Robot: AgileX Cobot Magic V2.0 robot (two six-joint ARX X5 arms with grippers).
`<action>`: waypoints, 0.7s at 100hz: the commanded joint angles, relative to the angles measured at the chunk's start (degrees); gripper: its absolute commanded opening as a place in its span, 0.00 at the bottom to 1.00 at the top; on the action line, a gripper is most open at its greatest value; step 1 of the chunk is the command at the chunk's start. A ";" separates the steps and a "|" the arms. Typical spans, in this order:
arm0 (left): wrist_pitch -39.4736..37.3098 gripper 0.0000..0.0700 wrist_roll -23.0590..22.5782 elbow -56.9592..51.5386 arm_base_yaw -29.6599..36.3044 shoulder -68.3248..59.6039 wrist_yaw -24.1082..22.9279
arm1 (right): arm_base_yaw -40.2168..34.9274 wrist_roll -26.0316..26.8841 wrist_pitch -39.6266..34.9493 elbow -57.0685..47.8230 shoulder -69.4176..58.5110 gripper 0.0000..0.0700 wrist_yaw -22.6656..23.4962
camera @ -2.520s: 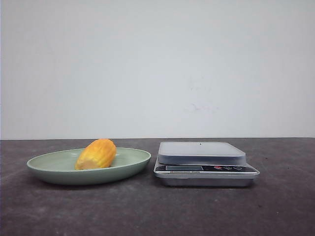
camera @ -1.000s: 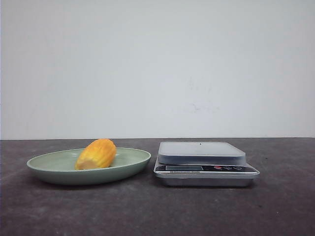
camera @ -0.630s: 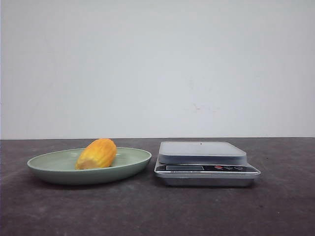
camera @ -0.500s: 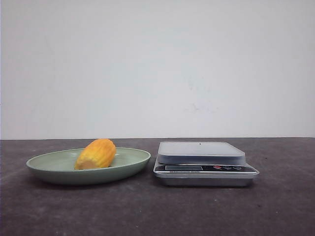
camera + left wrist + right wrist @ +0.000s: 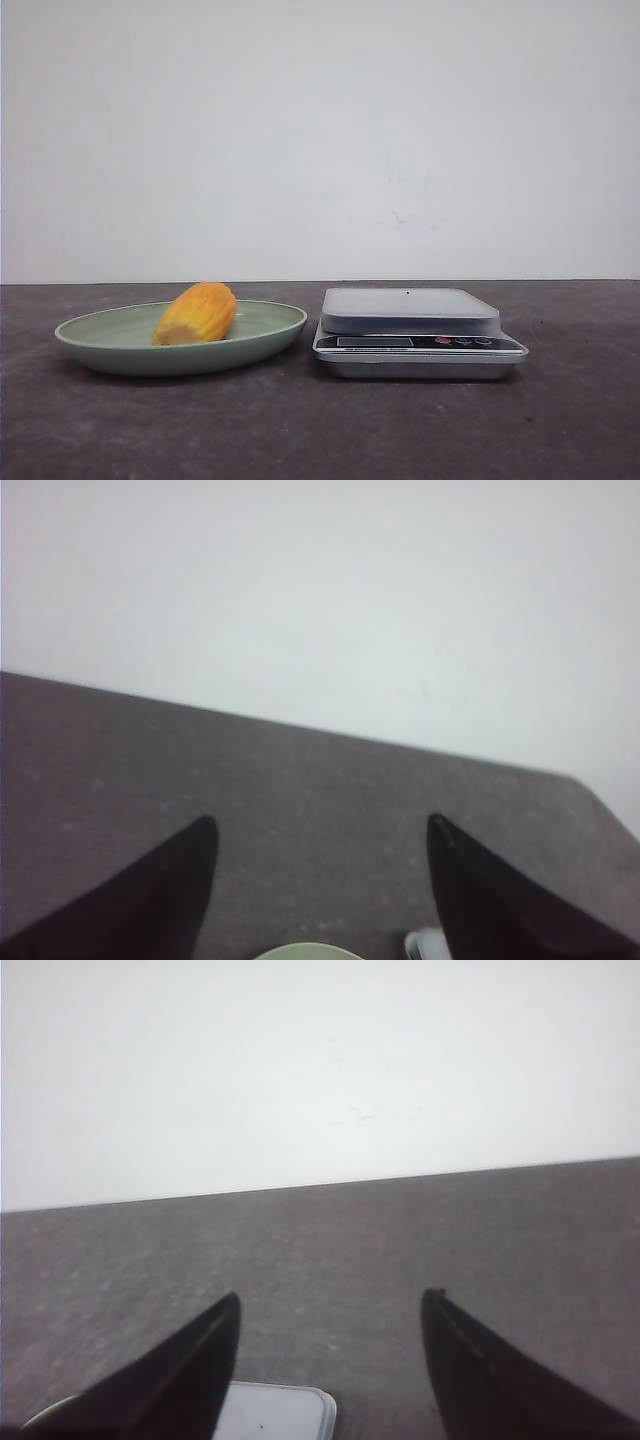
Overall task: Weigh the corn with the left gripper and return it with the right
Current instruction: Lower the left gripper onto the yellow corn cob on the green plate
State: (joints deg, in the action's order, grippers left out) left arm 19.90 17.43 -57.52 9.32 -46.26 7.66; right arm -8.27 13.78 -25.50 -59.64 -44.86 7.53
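The corn [image 5: 196, 313] lies on the plate [image 5: 100, 345] at lower left of the front view, the scale [image 5: 410, 310] just right of it. Both the left gripper [image 5: 318, 830] and right gripper [image 5: 330, 1305] show spread fingers, holding nothing. The left should descend across the cob's middle, squarely.

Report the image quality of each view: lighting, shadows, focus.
Front view: flat, even light, soft shadows under the plate and scale; the corn is slightly soft, no glare. Left wrist view: the left end effector fingers are dark blurred silhouettes, the table is hazy. Right wrist view: the right end effector shows the same softness against a washed-out wall.
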 commanded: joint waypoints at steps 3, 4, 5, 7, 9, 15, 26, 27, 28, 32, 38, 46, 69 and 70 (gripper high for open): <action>0.59 0.55 -2.64 -3.39 3.61 -5.99 0.17 | -0.24 -1.77 -1.18 -2.27 -1.27 0.55 1.09; 0.59 0.55 -2.75 -3.61 4.11 -6.62 0.04 | -0.24 -1.84 -1.22 -2.36 -1.33 0.55 1.20; 0.63 0.55 -2.84 -3.82 4.66 -7.30 -0.15 | -0.24 -1.84 -1.25 -2.40 -1.40 0.55 1.33; 0.63 0.55 -2.99 -4.13 5.70 -8.59 -0.55 | -0.24 -1.86 -1.38 -2.54 -1.49 0.55 1.53; 0.63 0.55 -3.17 -4.37 6.73 -9.92 -1.14 | -0.24 -1.88 -1.66 -2.60 -1.49 0.55 1.62; 0.68 0.55 -3.69 -4.52 9.42 -13.86 -3.52 | -0.24 -2.32 -2.29 -2.62 -1.49 0.55 1.53; 1.62 0.56 -3.89 -4.52 11.87 -21.62 -4.76 | -0.22 -3.63 -3.87 -2.62 -1.46 0.55 1.31; 1.66 0.56 -3.87 -4.52 12.00 -22.36 -4.72 | -0.22 -3.78 -3.98 -2.62 -1.46 0.55 1.27; 1.70 0.56 -3.87 -4.52 12.17 -23.12 -4.72 | -0.22 -3.91 -4.13 -2.62 -1.46 0.55 1.22; 1.86 0.56 -3.87 -4.52 12.63 -25.79 -4.72 | -0.22 -4.13 -4.48 -2.62 -1.46 0.55 1.01; 1.75 0.56 -3.76 -4.52 13.29 -29.75 -4.72 | -0.22 -4.15 -5.01 -2.62 -1.42 0.55 1.05; 1.51 0.56 -2.73 -4.52 13.73 -34.69 -4.81 | -0.22 -4.15 -5.73 -2.62 -1.38 0.55 1.03; 1.51 0.56 -0.85 -4.52 16.26 -45.46 -4.83 | -0.22 -4.39 -6.12 -2.62 -1.40 0.55 1.03; 1.46 0.56 -0.83 -4.52 16.41 -45.77 -4.83 | -0.22 -4.39 -6.12 -2.62 -1.40 0.55 1.03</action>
State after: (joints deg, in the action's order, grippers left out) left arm 22.04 15.77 -61.54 24.47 -90.00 2.92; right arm -8.27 10.26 -32.10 -61.06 -46.04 8.80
